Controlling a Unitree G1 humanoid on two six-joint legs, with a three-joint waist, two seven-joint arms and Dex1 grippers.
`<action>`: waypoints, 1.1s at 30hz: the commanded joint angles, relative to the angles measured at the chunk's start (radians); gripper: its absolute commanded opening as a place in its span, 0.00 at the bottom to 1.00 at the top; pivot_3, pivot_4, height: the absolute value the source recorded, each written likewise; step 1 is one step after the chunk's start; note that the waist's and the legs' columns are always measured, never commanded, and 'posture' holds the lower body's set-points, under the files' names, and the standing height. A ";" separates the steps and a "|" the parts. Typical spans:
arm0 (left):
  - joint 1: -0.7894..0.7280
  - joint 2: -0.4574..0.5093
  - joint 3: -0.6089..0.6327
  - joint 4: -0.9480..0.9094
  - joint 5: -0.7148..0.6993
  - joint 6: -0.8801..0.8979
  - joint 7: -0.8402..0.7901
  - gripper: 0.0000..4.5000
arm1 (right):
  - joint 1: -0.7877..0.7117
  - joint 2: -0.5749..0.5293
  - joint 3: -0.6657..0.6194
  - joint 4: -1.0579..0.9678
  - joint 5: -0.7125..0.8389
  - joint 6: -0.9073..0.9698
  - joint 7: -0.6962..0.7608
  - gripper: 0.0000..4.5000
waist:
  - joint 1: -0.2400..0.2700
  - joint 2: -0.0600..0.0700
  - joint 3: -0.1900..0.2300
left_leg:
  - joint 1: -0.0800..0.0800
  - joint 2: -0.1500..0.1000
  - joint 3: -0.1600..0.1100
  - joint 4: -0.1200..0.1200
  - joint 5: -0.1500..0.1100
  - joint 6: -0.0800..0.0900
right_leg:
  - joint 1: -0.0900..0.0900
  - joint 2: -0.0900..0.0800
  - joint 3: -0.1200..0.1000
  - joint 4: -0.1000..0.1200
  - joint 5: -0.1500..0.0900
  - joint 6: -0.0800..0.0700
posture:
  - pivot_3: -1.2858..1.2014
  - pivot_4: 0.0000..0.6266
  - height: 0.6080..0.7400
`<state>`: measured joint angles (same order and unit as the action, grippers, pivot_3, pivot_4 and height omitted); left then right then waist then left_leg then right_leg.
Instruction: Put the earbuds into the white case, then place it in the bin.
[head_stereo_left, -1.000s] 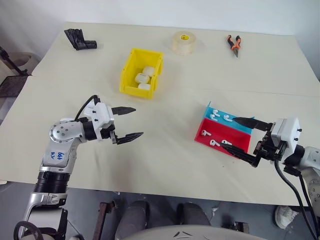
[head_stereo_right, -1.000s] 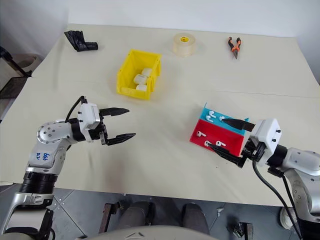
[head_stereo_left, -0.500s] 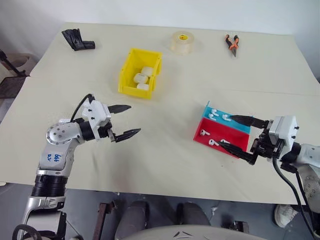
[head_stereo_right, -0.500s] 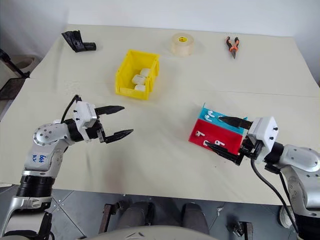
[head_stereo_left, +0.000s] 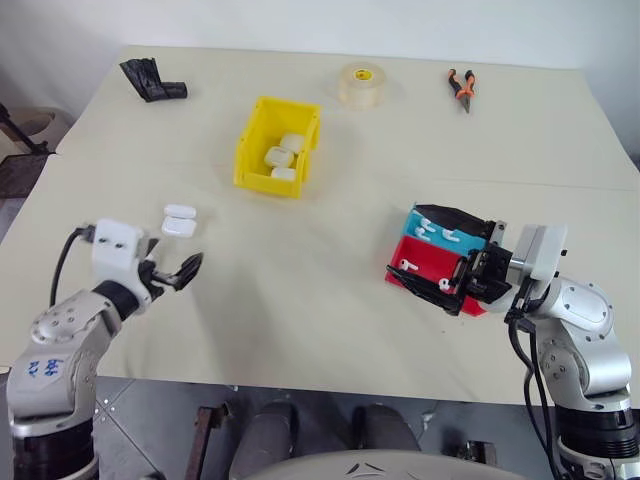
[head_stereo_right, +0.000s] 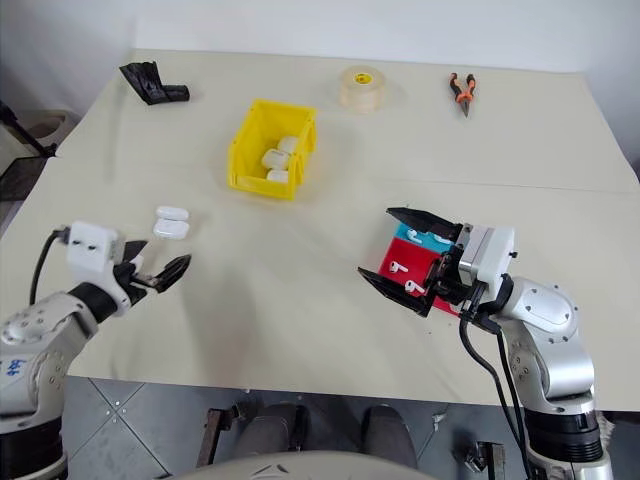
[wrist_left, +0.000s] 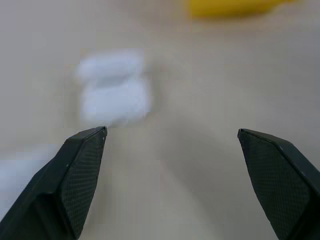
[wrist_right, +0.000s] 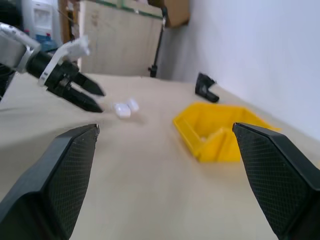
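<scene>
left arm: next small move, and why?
Probably ease the left gripper forward toward the open white case on the table. Its fingers are open and empty, short of the case, which lies ahead off to one finger's side in the left wrist view, so centre first.

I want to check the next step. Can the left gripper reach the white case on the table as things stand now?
Probably yes. The left gripper is open, and the white case lies on bare table just beyond its fingertips, with nothing between them.
</scene>
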<state>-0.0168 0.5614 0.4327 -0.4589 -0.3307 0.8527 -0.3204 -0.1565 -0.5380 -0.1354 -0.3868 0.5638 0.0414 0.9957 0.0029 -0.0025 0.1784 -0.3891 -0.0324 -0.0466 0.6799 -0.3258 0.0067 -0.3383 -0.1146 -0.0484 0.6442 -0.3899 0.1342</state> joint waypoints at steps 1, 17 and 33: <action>0.004 -0.019 0.089 -0.104 0.005 0.120 0.094 0.99 | -0.016 -0.002 -0.001 -0.018 0.042 -0.014 0.026 1.00 | 0.009 0.000 0.000 | 0.000 0.000 -0.001 0.000 0.000 0.000 | 0.000 -0.001 0.000 0.000 0.000 0.000 | 0.52 0.24 1.00; -0.395 0.140 0.034 -0.060 -0.022 0.744 0.160 0.99 | 0.006 -0.047 0.003 -0.005 0.064 0.061 0.061 1.00 | 0.003 0.000 0.000 | 0.000 -0.001 0.001 -0.001 0.000 0.000 | -0.001 0.002 0.001 0.001 0.000 0.000 | 0.52 0.24 1.00; -0.539 0.298 -0.111 0.324 -0.025 0.754 0.081 0.99 | 0.038 -0.036 0.021 -0.074 0.050 0.077 -0.010 1.00 | -0.003 0.000 0.000 | 0.000 -0.002 0.000 -0.002 0.000 0.000 | -0.002 0.000 0.001 0.002 0.000 0.000 | 0.52 0.24 1.00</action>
<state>-0.5370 0.8614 0.3123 -0.1403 -0.3744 1.6135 -0.2415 -0.1229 -0.5771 -0.1128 -0.4152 0.6059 0.1188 0.9956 -0.0001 -0.0027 0.1783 -0.3893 -0.0344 -0.0468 0.6783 -0.3258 0.0064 -0.3409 -0.1141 -0.0472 0.6465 -0.3899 0.1342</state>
